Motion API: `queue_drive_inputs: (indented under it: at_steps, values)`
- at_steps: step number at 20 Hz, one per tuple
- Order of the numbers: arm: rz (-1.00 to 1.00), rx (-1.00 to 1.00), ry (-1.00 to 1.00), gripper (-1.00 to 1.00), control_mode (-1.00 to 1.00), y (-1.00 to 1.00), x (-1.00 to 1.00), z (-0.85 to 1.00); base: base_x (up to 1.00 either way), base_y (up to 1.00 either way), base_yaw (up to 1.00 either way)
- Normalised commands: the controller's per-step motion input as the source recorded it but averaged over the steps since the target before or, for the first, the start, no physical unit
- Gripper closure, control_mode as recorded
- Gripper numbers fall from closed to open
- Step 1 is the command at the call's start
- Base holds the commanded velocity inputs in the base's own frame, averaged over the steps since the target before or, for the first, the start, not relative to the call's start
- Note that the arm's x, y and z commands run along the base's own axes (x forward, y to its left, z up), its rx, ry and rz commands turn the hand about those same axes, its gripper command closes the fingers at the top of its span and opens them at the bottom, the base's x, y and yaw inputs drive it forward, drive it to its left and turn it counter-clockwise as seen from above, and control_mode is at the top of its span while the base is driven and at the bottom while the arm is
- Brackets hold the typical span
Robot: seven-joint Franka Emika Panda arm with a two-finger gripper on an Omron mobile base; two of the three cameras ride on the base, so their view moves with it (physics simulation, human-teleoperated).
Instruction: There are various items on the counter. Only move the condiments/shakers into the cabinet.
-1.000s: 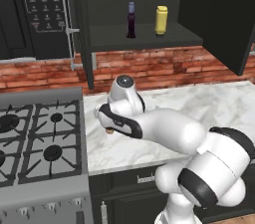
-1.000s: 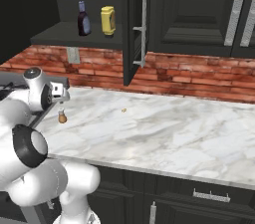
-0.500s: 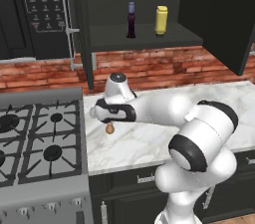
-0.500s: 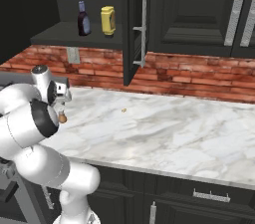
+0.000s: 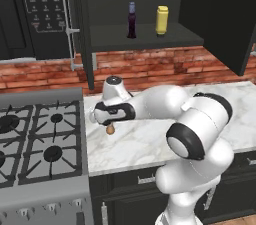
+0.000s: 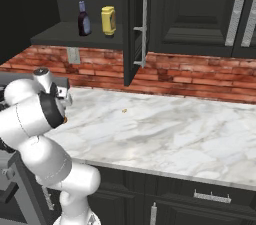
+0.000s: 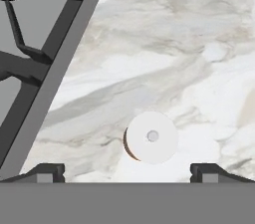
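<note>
Two of the three containers are already put away: the dark sauce bottle [image 5: 131, 19] and the yellow squeeze bottle [image 5: 161, 20] stand upright, side by side and apart, on the shelf of the open cabinet [image 5: 150, 36]. The step in hand is the pickup of the last one, the small orange-brown shaker [image 7: 150, 137], which stands upright on the marble table [image 5: 150, 139] near the stove [image 5: 40, 139]. The hand [image 7: 127, 170] hovers directly above it, pointing down, its fingers spread wide with the shaker's pale top between them and touching neither. Nothing is gripped. In my judgement the next move calls for a straight descent until the fingertips flank the shaker's body, then a closing pinch, then a lift up to the shelf beside the bottles. The tiny orange speck [image 6: 124, 111] further along the table should stay put.
</note>
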Motion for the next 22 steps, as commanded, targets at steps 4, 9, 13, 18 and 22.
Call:
queue_drive_inputs:
  at_steps: [4, 9, 13, 18, 22]
  values:
    - [0.00, -0.06, 0.00, -1.00, -1.00, 0.00, 0.08, -0.18, 0.00, 0.00, 0.00]
    - [0.00, -0.05, 0.00, -1.00, -1.00, -0.03, 0.23, -0.23, 0.00, 0.00, 0.00]
    - [0.00, 0.00, 0.00, -1.00, -1.00, -0.02, 0.15, -0.04, 0.00, 0.00, 0.00]
    - [0.00, 0.00, 0.00, -1.00, -1.00, 0.00, 0.07, 0.00, 0.00, 0.00, 0.00]
    - [0.00, 0.00, 0.00, -1.00, -1.00, 0.00, 0.00, 0.00, 0.00, 0.00, 0.00]
